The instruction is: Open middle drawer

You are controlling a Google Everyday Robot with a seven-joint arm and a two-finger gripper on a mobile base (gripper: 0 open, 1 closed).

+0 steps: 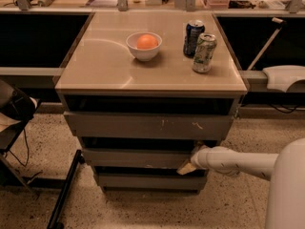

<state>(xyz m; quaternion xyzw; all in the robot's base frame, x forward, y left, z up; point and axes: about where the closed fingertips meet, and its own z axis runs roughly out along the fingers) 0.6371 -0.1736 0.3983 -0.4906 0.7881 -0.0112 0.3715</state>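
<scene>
- Middle drawer: second of three grey fronts under the tabletop.
- Gripper sits at its right end; it is open, not gripping.
- Probably rigid, moderately heavy; handleless, so pull by its top edge.

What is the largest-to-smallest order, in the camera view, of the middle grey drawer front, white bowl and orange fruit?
1. Middle grey drawer front, the tool at its right end.
2. White round bowl.
3. Round orange fruit inside the bowl.
</scene>
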